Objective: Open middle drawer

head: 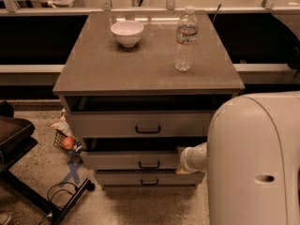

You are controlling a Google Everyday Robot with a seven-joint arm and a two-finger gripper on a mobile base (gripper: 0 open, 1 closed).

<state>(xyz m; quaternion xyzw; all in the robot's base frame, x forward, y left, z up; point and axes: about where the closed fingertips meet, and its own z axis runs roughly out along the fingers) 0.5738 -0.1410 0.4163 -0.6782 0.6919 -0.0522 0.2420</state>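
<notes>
a white bowl sits far left on the tabletop. below it, the middle drawer stands slightly pulled out, with a black handle. a water bottle stands far right, label unreadable. the pincer is at the drawer's right end; it is open.

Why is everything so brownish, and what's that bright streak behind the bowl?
Camera view: warm, dim light tints everything brown; the streak is glare on the cabinet top behind the bowl; shadow fills the gap above the middle drawer; the tool sits at that drawer's right end.
</notes>
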